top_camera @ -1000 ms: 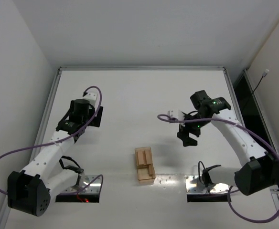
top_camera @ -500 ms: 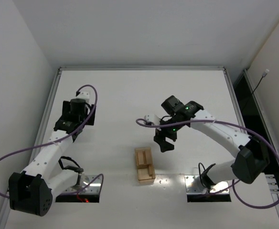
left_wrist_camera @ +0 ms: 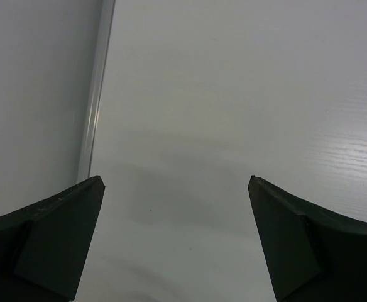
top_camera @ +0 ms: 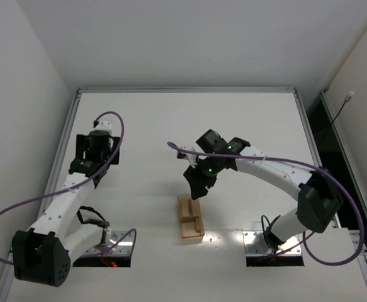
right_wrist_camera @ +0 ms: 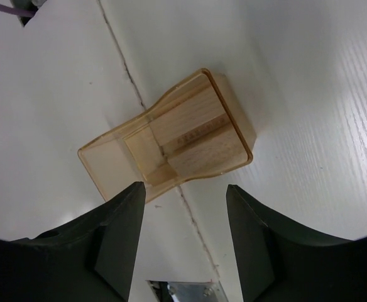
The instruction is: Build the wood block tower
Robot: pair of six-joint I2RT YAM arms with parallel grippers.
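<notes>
The right tool [right_wrist_camera: 183, 189] is about half open, with nothing between its two dark fingers [right_wrist_camera: 117, 239]. In the top view it hangs just off the 12 o'clock end of a translucent orange-tan tray [right_wrist_camera: 102, 165]. From the right wrist, the tray lies on the white counter [top_camera: 158, 126] at 12 o'clock of the finger gap, apart from both fingers. The wood blocks [right_wrist_camera: 196, 135] lie flat inside the tray, packed side by side toward its 3 o'clock end in that view; their number cannot be told. The left tool [left_wrist_camera: 175, 182] is also spread apart and holds nothing, with bare counter showing between its fingers and a metal edge rail [left_wrist_camera: 95, 113] at 10 o'clock. In the top view it sits at the counter's 9 o'clock side, well apart from the tray.
</notes>
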